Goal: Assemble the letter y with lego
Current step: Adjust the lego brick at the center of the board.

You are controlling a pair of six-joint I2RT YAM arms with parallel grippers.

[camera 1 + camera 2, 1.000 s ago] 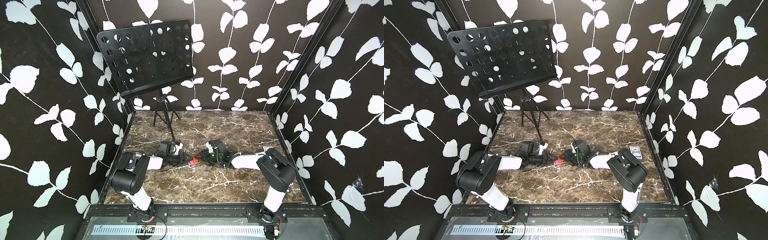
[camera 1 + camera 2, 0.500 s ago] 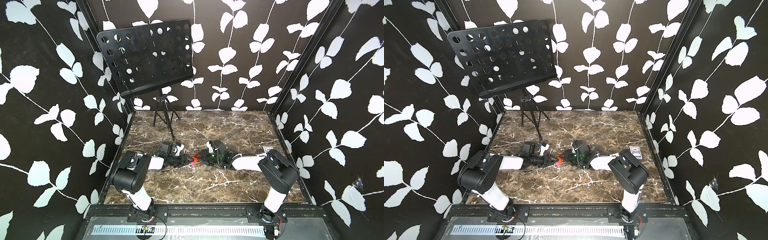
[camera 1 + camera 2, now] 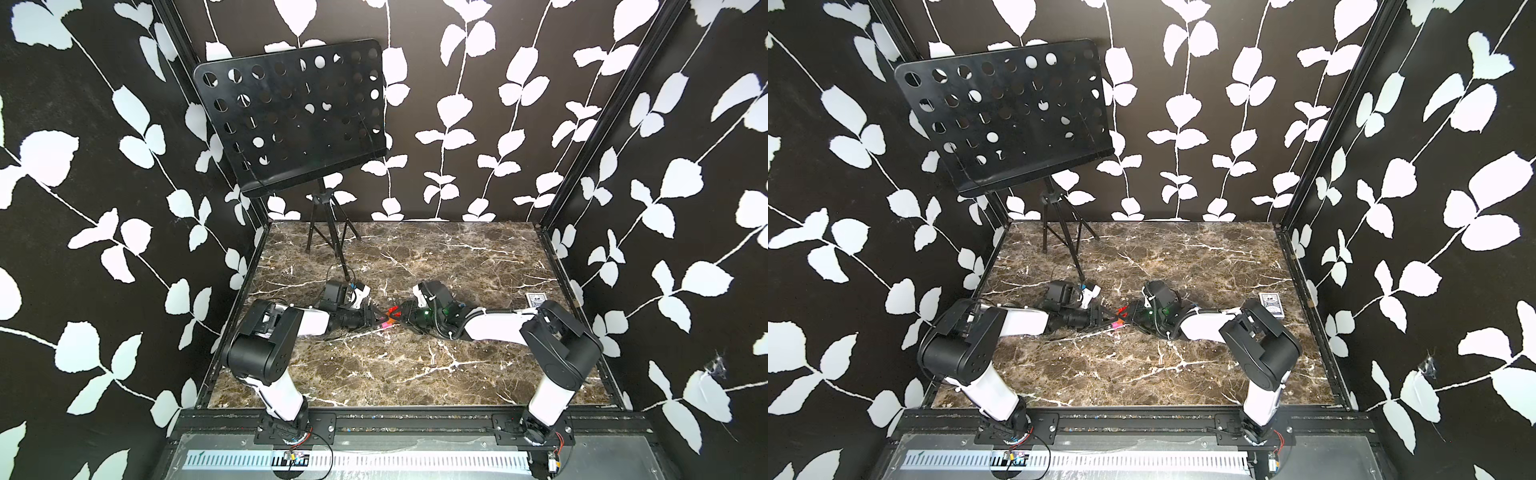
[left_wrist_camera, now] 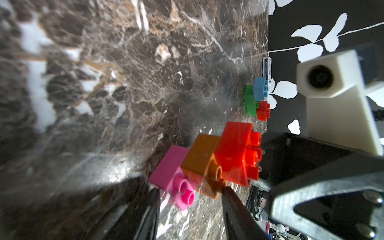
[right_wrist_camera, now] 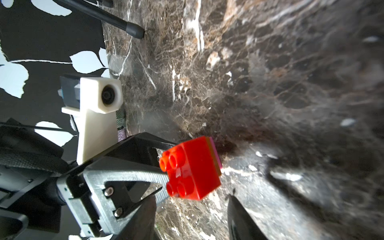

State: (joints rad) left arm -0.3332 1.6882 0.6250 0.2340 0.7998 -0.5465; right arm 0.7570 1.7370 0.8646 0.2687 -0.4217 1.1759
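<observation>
— Holding anything on the left?

— Yes. My left gripper [image 4: 190,193] has closed down over the last second. It is now clenched on the stem [image 4: 207,164], pinching it at the pink and orange bricks. The red brick [image 5: 193,168] sticks out past my tips.

— And the right?

— My right gripper [image 5: 193,200] has spread wider than it was. Its jaws stand apart and grasp nothing, with the red brick just beyond the tips, not between them.

— Where's the rest of the y?

— The fork [image 4: 254,99], a green bar with blue and red tips, lies on the table [image 3: 415,365]. It is ahead of my left gripper, past the stem and apart from it. A card box [image 4: 267,69] lies beyond it.

— Anything in the way?

— My right gripper crowds the red brick's stud end, nearly tip to tip with my left. The stand [image 3: 299,174] plants a leg just behind my left gripper. Both arms lie low, about where they lay before.
</observation>
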